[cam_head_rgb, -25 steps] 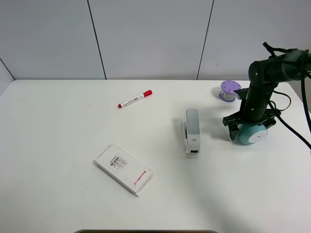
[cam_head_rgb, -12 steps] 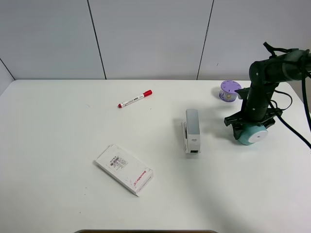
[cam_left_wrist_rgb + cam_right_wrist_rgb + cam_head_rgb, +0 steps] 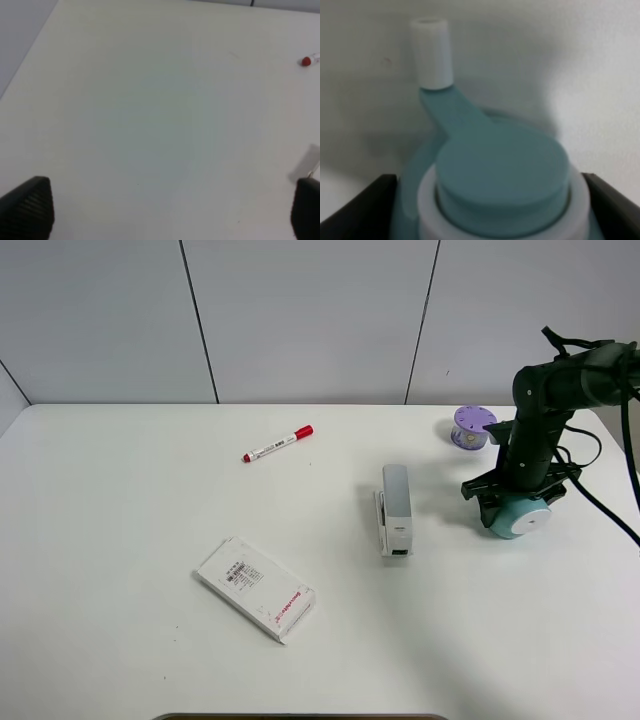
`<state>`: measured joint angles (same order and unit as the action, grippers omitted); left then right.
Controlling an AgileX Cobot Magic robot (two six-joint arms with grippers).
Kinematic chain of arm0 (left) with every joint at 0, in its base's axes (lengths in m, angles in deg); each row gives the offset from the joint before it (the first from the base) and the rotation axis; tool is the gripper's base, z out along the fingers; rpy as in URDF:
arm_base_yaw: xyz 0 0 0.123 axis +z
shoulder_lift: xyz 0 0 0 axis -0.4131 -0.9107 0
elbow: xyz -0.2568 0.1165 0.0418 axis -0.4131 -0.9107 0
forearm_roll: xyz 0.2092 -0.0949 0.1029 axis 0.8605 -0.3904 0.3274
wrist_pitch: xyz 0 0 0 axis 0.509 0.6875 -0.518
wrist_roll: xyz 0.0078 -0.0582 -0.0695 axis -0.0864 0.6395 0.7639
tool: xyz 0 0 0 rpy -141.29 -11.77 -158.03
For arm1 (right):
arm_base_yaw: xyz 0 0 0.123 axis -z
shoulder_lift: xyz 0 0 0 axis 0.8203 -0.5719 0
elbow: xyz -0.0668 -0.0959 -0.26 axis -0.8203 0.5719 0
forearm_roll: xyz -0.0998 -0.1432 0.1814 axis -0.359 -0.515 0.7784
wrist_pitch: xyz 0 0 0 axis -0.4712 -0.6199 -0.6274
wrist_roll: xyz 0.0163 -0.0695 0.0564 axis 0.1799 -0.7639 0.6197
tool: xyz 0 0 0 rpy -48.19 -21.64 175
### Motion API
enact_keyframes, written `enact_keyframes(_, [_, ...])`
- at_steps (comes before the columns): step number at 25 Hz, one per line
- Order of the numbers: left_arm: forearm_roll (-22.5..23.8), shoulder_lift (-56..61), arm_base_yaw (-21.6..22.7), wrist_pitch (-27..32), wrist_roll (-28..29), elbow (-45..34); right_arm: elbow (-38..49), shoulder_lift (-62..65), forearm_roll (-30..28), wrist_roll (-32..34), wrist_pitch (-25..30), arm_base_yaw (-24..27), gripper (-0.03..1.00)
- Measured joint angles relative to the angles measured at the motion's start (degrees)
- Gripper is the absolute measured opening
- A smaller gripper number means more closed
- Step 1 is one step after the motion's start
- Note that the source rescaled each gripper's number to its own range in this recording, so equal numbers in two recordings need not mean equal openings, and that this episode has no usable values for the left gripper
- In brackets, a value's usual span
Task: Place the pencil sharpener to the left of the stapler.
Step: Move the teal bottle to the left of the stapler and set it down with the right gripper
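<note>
While the right claw (image 3: pixel 518 494) sits low at the right side of the white surface (image 3: pixel 120 510), it is clamped on the sharpener (image 3: pixel 520 517), one black finger against each flank

- Right wrist view: fingers (image 3: pixel 367 212) touch both sides of the teal body; a teal crank arm runs off the top to a white handle (image 3: pixel 431 52)
- Sharpener rests on the surface, pale round face turned toward the front edge
- Sharpener is right of the stapler (image 3: pixel 396 508), a clear gap between them; not yet on its left side
- Stapler lies flat near the middle, long axis running front to back, grey top up
- Purple cylinder (image 3: pixel 471 427) stands behind the sharpener, near the back edge, apart from claw and arm
- Marker (image 3: pixel 278 443), red cap, lies well left of the stapler toward the back
- White labelled box (image 3: pixel 256 588) lies flat at front left, set on a diagonal
- Left claw (image 3: pixel 165 215): fingertips wide apart at the two lower corners of its wrist view, only bare surface between them, holding nothing; the marker's red cap shows far off at one edge
- Left arm out of the high view
</note>
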<state>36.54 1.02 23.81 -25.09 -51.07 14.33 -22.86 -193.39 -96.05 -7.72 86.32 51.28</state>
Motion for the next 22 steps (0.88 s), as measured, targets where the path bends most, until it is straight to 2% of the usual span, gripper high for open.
enact_keyframes(11, [0.0,0.0,0.0,0.0,0.0,0.0,-0.02,0.75,0.86,0.0,0.17,0.0,0.01])
enact_keyframes(22, [0.0,0.0,0.0,0.0,0.0,0.0,-0.02,8.76,1.91,0.0,-0.35,0.0,0.01])
